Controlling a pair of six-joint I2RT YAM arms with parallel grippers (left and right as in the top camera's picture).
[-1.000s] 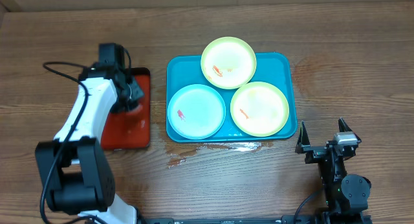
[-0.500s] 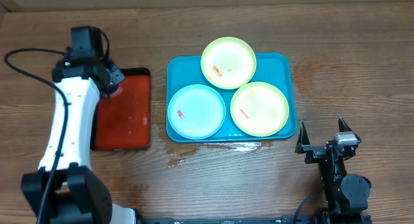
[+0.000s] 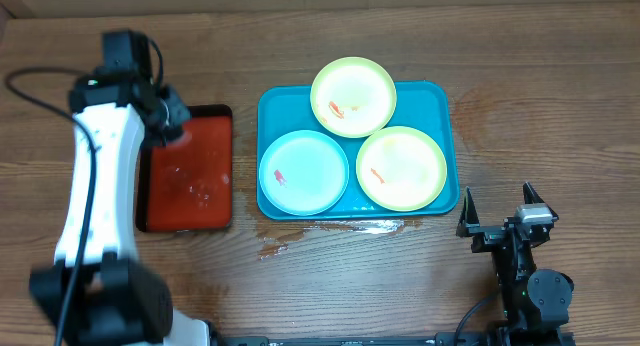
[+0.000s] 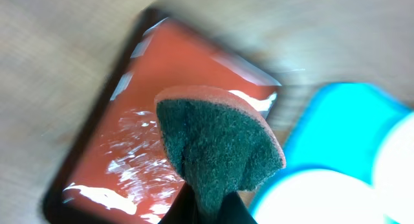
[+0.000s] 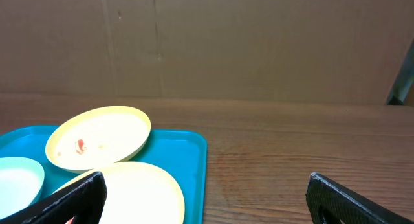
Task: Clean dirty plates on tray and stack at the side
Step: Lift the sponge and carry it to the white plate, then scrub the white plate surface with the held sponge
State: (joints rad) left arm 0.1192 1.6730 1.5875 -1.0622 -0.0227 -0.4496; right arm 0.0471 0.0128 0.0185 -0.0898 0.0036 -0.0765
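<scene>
The turquoise tray (image 3: 440, 111) holds three plates: a pale yellow-green one (image 3: 352, 96) at the back, a light blue one (image 3: 304, 172) at front left and a pale yellow-green one (image 3: 401, 167) at front right, each with small orange-red smears. My left gripper (image 3: 172, 121) is shut on a sponge (image 4: 217, 146) with a dark green scrub face and orange back, held above the red tray's far end. My right gripper (image 3: 500, 221) is open and empty above the table, right of the tray's front corner. The right wrist view shows the tray (image 5: 187, 149) and the back plate (image 5: 97, 136).
A red black-rimmed tray (image 3: 190, 181) with wet streaks lies left of the turquoise tray; it also shows in the left wrist view (image 4: 129, 140). A wet patch (image 3: 330, 231) marks the wood in front of the turquoise tray. A cardboard wall (image 5: 207, 43) stands at the back.
My left arm swung left and up off the red tray, lifting the sponge to its far end. The red tray stayed in place. The right arm has not moved.
</scene>
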